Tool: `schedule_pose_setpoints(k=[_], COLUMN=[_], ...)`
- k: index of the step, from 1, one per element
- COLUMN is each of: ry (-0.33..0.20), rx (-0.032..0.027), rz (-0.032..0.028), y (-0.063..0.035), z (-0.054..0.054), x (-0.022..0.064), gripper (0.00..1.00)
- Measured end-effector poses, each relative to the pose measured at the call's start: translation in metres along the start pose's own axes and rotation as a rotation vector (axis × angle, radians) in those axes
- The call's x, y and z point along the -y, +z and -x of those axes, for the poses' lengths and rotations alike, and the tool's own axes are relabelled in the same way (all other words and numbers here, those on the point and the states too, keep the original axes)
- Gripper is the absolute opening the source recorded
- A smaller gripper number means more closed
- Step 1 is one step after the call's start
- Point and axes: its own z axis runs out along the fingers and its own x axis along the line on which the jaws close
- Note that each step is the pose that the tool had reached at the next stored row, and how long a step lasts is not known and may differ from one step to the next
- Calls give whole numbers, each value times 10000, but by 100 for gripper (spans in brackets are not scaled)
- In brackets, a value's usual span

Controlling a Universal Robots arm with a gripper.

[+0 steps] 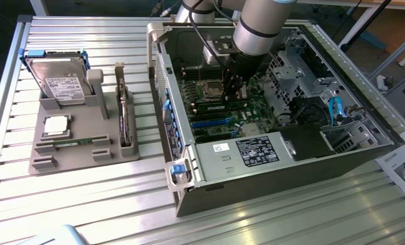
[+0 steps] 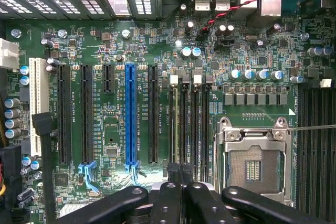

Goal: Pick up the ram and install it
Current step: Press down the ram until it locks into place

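gripper (image 1: 235,94): fingers pressed together, low inside the open computer case (image 1: 338,148), over the motherboard (image 2: 115,56)
ram (image 2: 182,124): thin stick on edge in a memory slot beside the empty cpu socket (image 2: 254,163), directly under the fingertips

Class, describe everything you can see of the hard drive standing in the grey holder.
The hard drive is a flat, silvery metal box with a white printed label on its face and blue plastic rails along its sides. It stands on edge, leaning back, in a slot at the far end of the grey holder, at the exterior view's left of the open computer case. Only the holder touches it.
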Motion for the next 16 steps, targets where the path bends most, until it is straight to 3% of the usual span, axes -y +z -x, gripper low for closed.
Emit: schedule_pose_setpoints(k=[16], ry=[0], rx=[-1], rz=[0], y=[52], z=[-4], x=[1], gripper=[10])
